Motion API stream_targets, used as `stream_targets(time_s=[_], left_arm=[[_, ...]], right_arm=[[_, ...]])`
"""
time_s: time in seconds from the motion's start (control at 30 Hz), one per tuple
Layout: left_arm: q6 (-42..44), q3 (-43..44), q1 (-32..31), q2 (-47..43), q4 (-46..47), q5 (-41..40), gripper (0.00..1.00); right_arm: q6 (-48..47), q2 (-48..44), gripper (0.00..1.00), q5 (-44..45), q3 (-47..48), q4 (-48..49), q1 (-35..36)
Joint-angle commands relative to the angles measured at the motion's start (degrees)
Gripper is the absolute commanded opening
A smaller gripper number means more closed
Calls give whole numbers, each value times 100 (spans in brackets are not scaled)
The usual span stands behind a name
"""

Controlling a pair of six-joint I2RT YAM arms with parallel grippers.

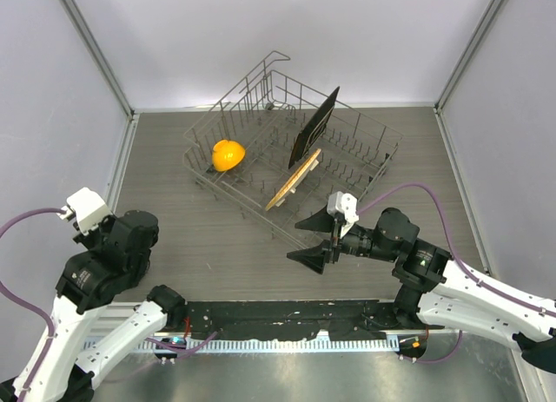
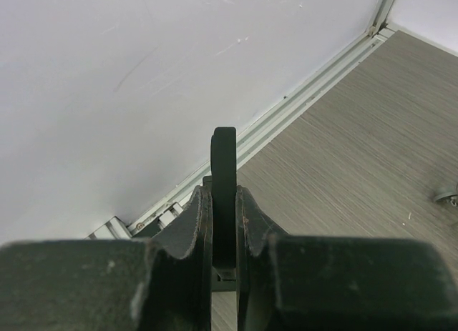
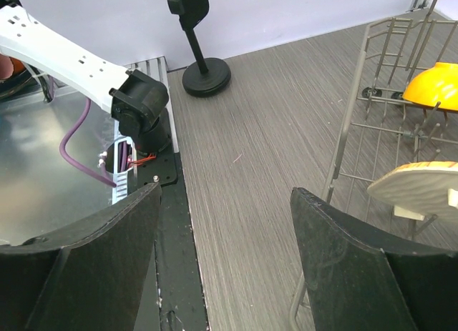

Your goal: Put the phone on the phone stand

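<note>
In the left wrist view my left gripper (image 2: 224,193) is shut on the phone (image 2: 224,159), a thin black slab seen edge-on that sticks out past the fingertips toward the left wall. The phone stand (image 3: 206,79) shows in the right wrist view: a round black disc base by the wall behind the left arm's base, with a stem rising to a clip (image 3: 187,2). In the top view the left arm (image 1: 113,246) covers the stand and the phone. My right gripper (image 1: 295,240) hovers open over the wood-grain table near the rack, with nothing between its fingers (image 3: 336,267).
A wire dish rack (image 1: 389,150) stands at the back centre, holding an orange bowl (image 1: 228,154), an upright black board (image 1: 314,126) and a leaning wooden board (image 1: 294,181). Its near corner (image 3: 351,131) is close to my right gripper. Walls enclose three sides.
</note>
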Motion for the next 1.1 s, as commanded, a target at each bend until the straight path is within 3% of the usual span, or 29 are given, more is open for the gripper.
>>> stream_targets(time_s=[0.0, 0.23, 0.33, 0.47, 0.5, 0.7, 0.8, 0.9, 1.0, 1.03, 1.07], left_arm=[[-71, 49, 23, -25, 491, -763, 0], [131, -38, 23, -130, 702, -701, 1], [236, -74, 23, -192, 833, -666, 9], [412, -56, 23, -245, 939, -604, 28], [447, -48, 15, -245, 939, -596, 38], [518, 119, 15, -227, 869, -420, 73], [527, 426, 23, -280, 869, -122, 81], [640, 874, 23, -367, 1026, 230, 82], [1377, 1130, 23, -710, 1982, 1168, 82], [1605, 1035, 23, -867, 2768, 1519, 82], [1982, 964, 23, -1252, 3176, 2271, 82]], right_arm=[[76, 3, 78, -13, 84, 143, 32], [76, 20, 78, -13, 93, 143, 32], [85, 3, 78, -13, 93, 134, 32], [59, -15, 78, -48, 93, 126, 32], [67, -15, 78, -39, 93, 126, 32], [67, -24, 78, -39, 102, 108, 23], [59, -33, 78, -4, 111, 91, 32], [59, -33, 78, 75, 137, 64, 23], [155, -68, 78, 660, 155, 38, 32], [216, -94, 78, 960, 189, 3, 32], [356, -129, 79, 1328, 207, -50, 32]])
